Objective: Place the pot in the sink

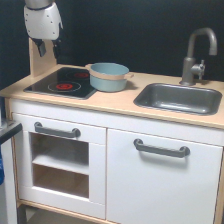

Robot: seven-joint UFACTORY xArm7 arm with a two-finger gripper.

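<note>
Arm (42,21): white, rounded shell, grey band at top edge. Dark fitting below the shell, small and blurred; detail not readable. No markings legible.

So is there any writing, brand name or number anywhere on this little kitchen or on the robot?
None can be read. The pot, the sink, the faucet, the stovetop and the white cabinet doors carry no visible text. The stovetop shows only red rings, no numbers. The white arm casing looks blank, though the picture is too blurred to rule out small print.
</note>
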